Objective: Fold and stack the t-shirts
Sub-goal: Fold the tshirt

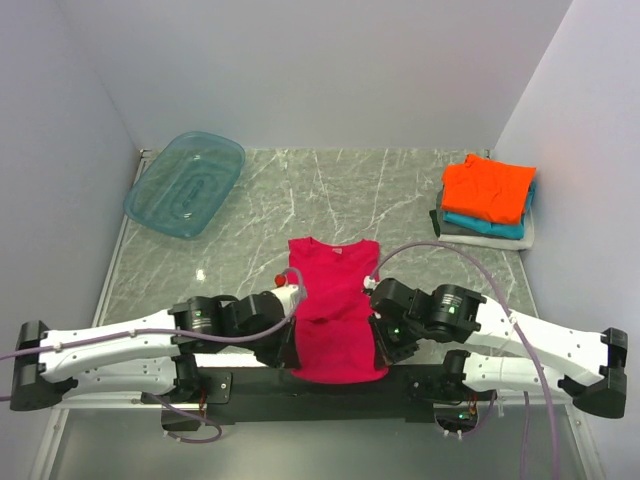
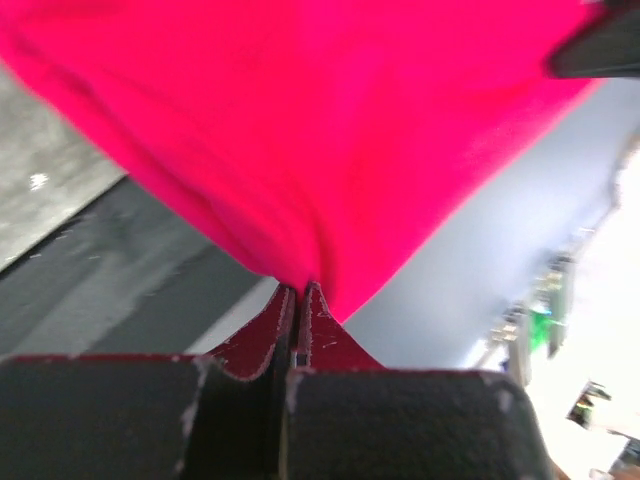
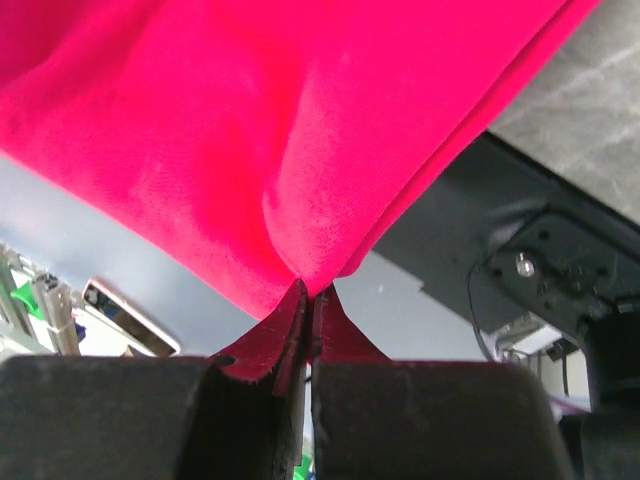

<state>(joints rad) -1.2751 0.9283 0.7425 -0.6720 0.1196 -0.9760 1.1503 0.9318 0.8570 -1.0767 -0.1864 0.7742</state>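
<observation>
1. Nearest, the left fingers (image 2: 258, 345) and the right fingers (image 3: 342, 340) are each clamped tight on a pinch of the crimson t-shirt (image 1: 335, 300), one at either side edge.
2. It sits at the near middle of the tabletop (image 1: 330, 190), collar pointing away. It looks soft, light and limp, and would probably sag between holds, so hems and corners are the best places to grip.
3. At least five shirts: the crimson one, plus the orange shirt (image 1: 487, 187), teal shirt, dark grey shirt and whitish shirt (image 1: 441, 222) stacked far right. One tub (image 1: 185, 183).

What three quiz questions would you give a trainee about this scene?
1. True or false: the left gripper and the right gripper are each shut on the red shirt.
2. Which colour tops the stack? A orange, B teal, C grey.
3. Fill in: the tub sits at the table's far ___ corner.
Key: 1 true; 2 A, the orange shirt; 3 left.
</observation>
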